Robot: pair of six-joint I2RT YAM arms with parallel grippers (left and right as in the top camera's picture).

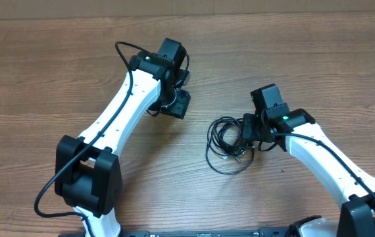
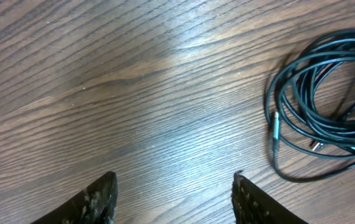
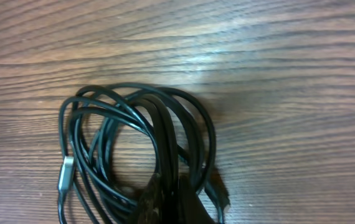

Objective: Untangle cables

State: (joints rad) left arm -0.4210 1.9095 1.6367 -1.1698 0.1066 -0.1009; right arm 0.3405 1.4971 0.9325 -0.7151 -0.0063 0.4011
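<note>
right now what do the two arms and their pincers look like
The left arm and right arm match: white shells with blocky black joints, and a thick black cable running along each. The right arm also shows a small green light near its wrist. The left pincer has dark, scuffed fingers. The right pincer looks dark and blurred.

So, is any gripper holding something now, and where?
The right gripper seems to pinch the cables at the coil's right edge; the left gripper holds nothing.
</note>
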